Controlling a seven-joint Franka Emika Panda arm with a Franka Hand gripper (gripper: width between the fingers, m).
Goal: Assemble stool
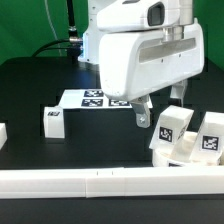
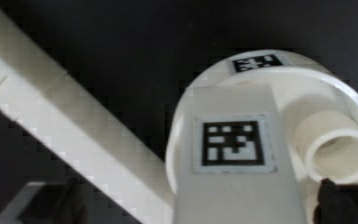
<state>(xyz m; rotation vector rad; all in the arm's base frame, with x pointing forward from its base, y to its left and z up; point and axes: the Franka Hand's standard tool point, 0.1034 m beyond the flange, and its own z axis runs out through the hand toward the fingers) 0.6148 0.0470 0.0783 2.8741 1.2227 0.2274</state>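
Observation:
My gripper (image 1: pixel 160 112) hangs open over a cluster of white tagged stool parts (image 1: pixel 172 132) at the exterior view's right. In the wrist view a white stool leg (image 2: pixel 247 120) with a square tag lies below and between my dark fingertips (image 2: pixel 350 198); the gripper (image 2: pixel 194 208) is spread wide and touches nothing that I can see. Another tagged part (image 1: pixel 211 140) stands at the far right. A single short leg (image 1: pixel 53 121) stands alone at the exterior view's left. The seat disc can be seen at the base of the cluster.
A long white rail (image 1: pixel 110 182) runs along the front edge, and it crosses the wrist view diagonally (image 2: pixel 51 110) close beside the leg. The marker board (image 1: pixel 95 99) lies behind the lone leg. A small white piece (image 1: pixel 3 133) sits at the far left edge.

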